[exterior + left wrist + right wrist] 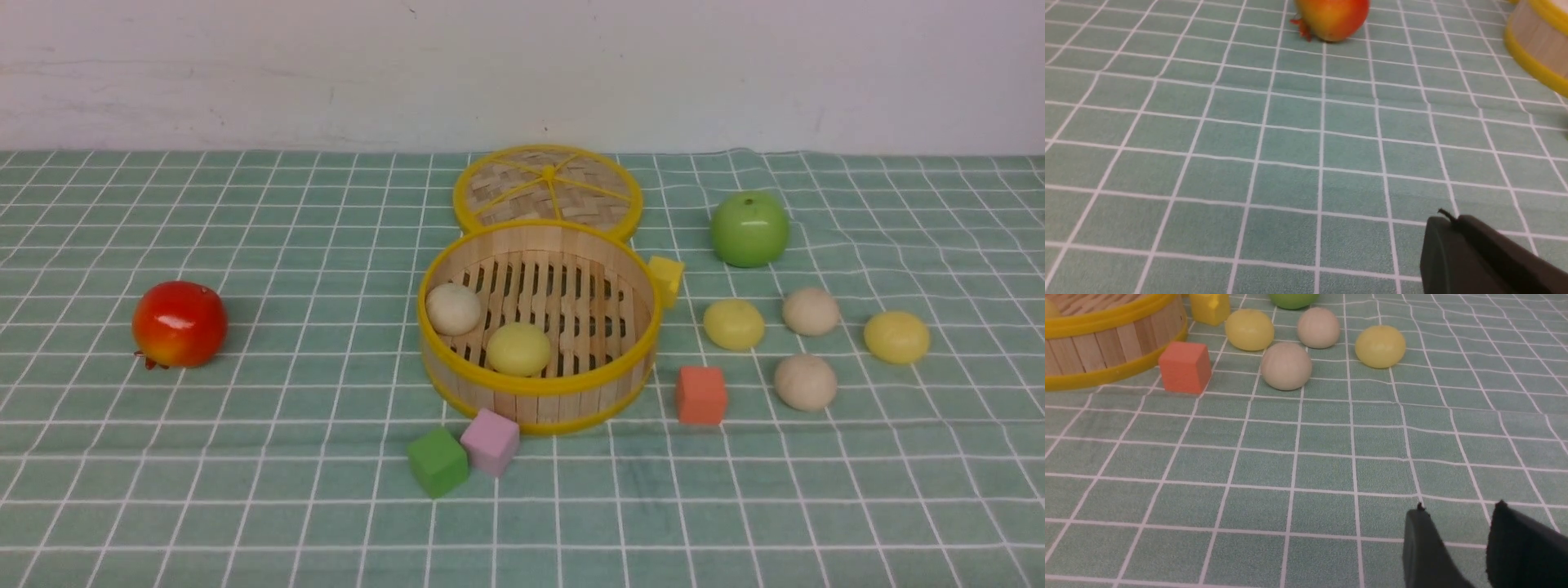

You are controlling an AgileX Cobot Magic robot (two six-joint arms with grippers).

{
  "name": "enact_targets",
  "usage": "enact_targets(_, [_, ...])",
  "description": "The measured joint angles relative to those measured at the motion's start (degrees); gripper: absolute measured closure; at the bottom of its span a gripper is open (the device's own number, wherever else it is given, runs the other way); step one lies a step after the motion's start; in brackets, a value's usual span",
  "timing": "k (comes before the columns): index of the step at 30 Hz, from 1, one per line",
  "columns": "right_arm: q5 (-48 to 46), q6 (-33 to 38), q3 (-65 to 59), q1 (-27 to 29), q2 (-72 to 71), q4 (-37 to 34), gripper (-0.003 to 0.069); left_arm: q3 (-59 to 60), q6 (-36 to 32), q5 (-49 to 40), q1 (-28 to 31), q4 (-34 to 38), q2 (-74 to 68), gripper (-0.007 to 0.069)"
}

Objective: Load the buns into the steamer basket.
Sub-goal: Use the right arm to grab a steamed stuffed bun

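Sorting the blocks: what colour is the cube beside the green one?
The cube is pale pink; the front view shows it best.

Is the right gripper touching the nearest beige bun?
Apart. The right wrist view shows it: several squares of bare checked cloth lie between the right gripper and the nearest beige bun.
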State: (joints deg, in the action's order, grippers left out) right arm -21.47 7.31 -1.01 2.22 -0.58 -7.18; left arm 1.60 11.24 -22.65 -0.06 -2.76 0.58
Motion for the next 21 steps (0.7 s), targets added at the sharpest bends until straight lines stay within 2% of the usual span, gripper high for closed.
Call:
enact_targets(17, [0.0,0.1,0.0,0.0,0.0,0.1,0.0419,0.0,0.0,0.2,0.3,0.3,0.0,0.0603])
enact_targets(21, [0.0,0.2,0.0,0.0,0.0,2.1,0.0419,0.0,0.0,0.2,0.3,0.3,0.0,0.0597])
